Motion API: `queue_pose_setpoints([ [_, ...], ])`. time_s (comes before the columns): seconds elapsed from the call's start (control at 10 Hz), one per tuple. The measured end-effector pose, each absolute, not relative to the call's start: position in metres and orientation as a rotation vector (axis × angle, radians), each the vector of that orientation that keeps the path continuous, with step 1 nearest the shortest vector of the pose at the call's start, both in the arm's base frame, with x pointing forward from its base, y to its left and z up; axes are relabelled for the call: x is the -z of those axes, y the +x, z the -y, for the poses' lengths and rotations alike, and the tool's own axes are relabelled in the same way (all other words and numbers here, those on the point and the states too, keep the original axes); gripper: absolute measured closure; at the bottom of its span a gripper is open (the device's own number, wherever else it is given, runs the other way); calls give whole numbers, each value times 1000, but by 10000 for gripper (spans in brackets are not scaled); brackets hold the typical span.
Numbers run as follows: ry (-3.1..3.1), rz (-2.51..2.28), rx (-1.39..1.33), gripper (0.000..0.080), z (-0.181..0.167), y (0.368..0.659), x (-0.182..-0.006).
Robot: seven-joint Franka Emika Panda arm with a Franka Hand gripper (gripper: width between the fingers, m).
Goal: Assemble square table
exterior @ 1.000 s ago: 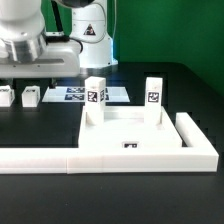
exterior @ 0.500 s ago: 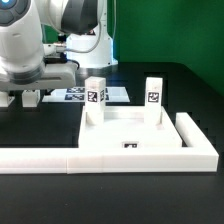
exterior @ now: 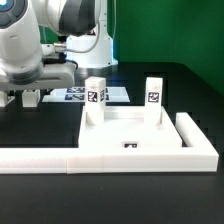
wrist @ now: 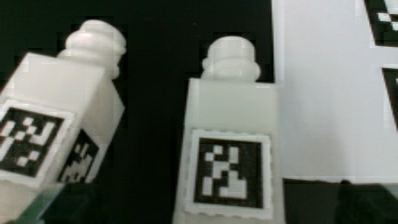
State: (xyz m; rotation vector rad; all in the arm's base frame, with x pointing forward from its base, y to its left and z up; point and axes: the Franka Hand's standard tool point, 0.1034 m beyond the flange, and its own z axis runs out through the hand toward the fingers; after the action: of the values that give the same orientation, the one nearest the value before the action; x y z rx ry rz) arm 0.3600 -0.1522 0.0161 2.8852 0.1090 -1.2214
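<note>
In the exterior view the hand (exterior: 17, 96) is cut by the left edge, finger spacing unreadable. In the wrist view the slanted leg (wrist: 63, 110), straight leg (wrist: 231, 140) and marker board (wrist: 347, 60) overrun the frame.

Black table (exterior: 195, 95) carries the tabletop (exterior: 125, 122), seated in the corner of the L-shaped border bar (exterior: 40, 160). Two loose legs (wrist: 228, 130) lie flat near the marker board (exterior: 72, 94).

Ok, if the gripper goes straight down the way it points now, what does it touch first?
Probably the loose leg centred in the wrist view, lying on the black table beside a second leg. In the exterior view the gripper hangs over them; the gap is unclear.
</note>
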Motion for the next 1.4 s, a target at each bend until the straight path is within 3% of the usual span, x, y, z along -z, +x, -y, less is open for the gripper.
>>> queue_pose_setpoints([
  [0.9, 2876, -46, 1283, 178, 145, 348, -7],
  [1.0, 2874, -48, 1284, 360, 145, 348, -6],
  [1.1, 2874, -50, 1287, 360, 144, 348, -6],
  [1.2, 2875, -51, 1287, 515, 144, 348, -6],
  [1.4, 2875, -52, 1287, 514, 144, 348, -6],
])
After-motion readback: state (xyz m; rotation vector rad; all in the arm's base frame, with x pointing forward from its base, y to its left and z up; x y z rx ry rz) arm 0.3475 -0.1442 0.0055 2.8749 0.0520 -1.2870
